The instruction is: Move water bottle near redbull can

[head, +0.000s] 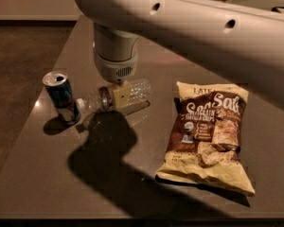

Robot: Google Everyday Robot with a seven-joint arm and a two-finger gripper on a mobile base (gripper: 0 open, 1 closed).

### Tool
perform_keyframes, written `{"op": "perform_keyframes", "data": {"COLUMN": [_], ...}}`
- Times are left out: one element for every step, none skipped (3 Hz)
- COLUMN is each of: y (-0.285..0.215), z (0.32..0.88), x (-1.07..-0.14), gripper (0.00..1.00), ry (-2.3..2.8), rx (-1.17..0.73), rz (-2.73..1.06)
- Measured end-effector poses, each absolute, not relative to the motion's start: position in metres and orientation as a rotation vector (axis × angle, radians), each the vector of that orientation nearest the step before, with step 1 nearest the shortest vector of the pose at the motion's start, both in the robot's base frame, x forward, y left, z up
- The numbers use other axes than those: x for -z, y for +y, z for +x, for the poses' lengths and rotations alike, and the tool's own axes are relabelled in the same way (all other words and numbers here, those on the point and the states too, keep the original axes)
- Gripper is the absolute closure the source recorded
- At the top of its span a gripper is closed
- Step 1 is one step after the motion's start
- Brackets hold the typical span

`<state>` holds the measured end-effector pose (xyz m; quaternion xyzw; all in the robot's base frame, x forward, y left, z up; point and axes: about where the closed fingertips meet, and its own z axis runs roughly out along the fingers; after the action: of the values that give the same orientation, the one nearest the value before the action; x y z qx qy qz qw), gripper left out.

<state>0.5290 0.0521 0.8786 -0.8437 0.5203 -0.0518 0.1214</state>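
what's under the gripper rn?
The water bottle, lying sideways with its cap toward the redbull can. The gripper is shut on its middle, hiding that section. Whether the bottle rests on the table cannot be seen.

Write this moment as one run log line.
gripper: shut on water bottle | water bottle: sideways, cap toward redbull can | redbull can: upright

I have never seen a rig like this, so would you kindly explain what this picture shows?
The big pale shape is a robot arm, seen by one camera looking down at a dark table. At its tip, the claw grips a clear water bottle, turned on its side, with its cap pointing at the blue redbull can standing close by on the picture's left. A bag of chips lies flat on the right, apart from the claw.
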Motion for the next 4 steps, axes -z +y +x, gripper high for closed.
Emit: {"op": "perform_keyframes", "data": {"y": [0.065,0.074,0.08,0.085], "z": [0.52,0.515,0.512,0.51], "x": [-0.874,-0.87,-0.864,-0.861], "gripper": [1.0,0.84,0.61,0.38], "ry": [1.467,1.447,1.449,1.449], "rx": [0.15,0.156,0.145,0.13], "rz": [-2.482,-2.488,-2.495,-2.5]}}
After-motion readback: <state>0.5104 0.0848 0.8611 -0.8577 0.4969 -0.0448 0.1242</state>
